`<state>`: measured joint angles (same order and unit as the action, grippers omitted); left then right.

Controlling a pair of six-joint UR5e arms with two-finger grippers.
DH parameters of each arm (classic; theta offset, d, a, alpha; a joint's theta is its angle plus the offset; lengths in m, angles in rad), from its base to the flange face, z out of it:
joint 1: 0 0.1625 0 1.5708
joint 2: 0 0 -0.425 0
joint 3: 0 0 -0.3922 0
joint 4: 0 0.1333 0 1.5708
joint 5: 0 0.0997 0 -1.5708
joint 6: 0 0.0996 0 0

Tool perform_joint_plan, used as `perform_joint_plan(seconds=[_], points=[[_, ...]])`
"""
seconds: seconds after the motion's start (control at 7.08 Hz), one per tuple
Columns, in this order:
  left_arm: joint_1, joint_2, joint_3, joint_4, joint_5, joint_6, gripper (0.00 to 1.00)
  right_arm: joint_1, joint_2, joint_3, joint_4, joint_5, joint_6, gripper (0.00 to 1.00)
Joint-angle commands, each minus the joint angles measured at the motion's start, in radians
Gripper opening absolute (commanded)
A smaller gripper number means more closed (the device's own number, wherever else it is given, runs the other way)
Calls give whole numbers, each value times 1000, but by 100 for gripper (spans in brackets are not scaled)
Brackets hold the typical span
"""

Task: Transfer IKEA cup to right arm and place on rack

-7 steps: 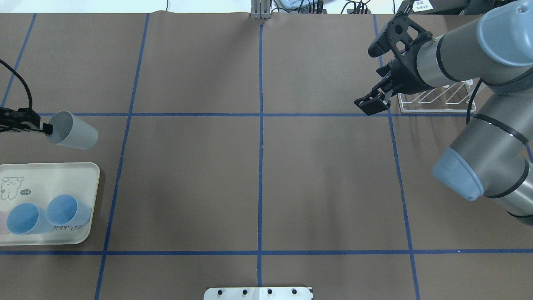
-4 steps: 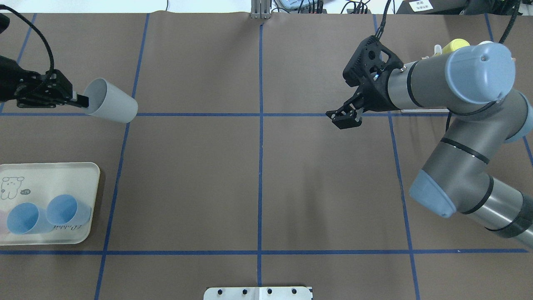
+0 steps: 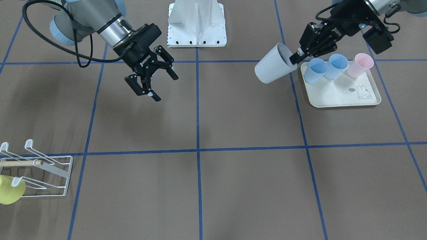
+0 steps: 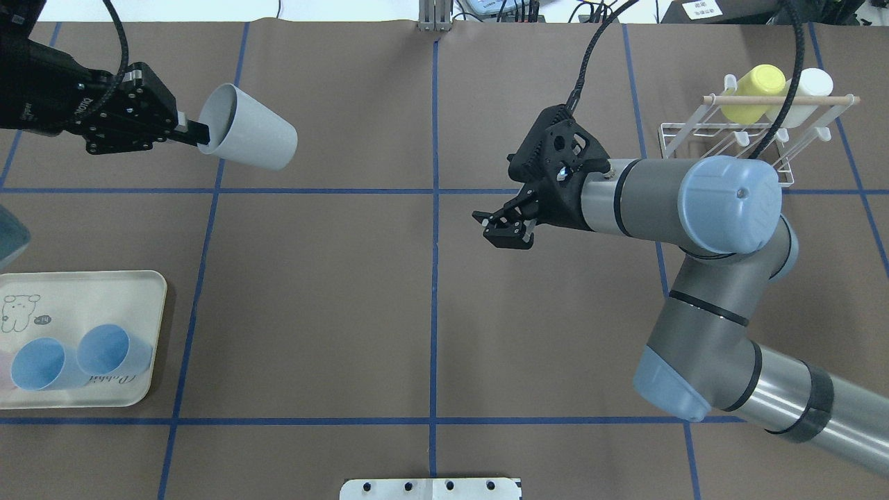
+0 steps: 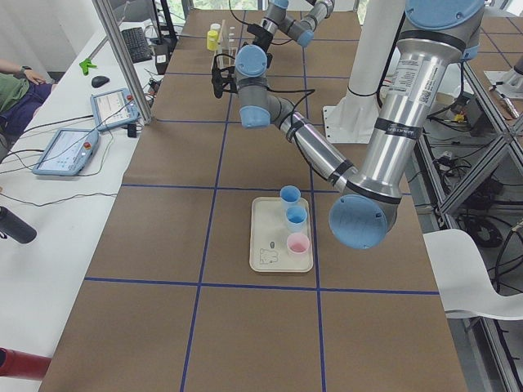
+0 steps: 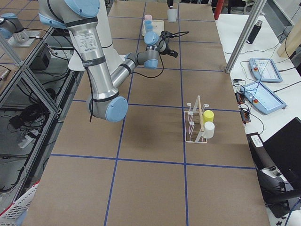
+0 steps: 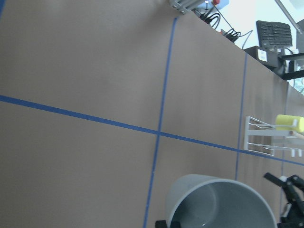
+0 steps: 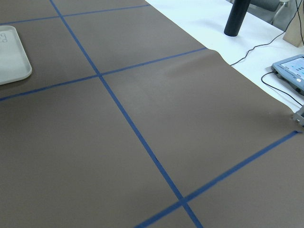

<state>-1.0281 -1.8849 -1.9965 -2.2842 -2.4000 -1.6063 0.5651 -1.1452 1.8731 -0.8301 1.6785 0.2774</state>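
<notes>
We see a matt brown, paper-like sheet over the table, crossed by smooth blue tape lines; the grey cup looks to us like smooth plastic with a dull sheen; the rack is white-coated wire, its dowel pale bare wood; the tray is cream and satin-smooth; the right arm shows brushed metal tubes and glossy blue-grey caps; the left gripper and right gripper look matt black.
</notes>
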Motion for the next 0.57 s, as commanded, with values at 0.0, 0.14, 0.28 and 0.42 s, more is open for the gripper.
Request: perform_joint_plan(seconds=[0.0,0.14,0.28,0.42], points=[[55,-49,5,-6,5,-60,0,-56,41,-15,6,-25,-4,97],[68,-56,5,-6,7,-60,0,-63,42,-15,8,-26,-6,96],[91,-63,10,-3,7,-58,0,-92,53,-17,31,-52,-30,95],[102,-77,18,-3,9,-58,0,-122,53,-28,86,-87,-43,95]])
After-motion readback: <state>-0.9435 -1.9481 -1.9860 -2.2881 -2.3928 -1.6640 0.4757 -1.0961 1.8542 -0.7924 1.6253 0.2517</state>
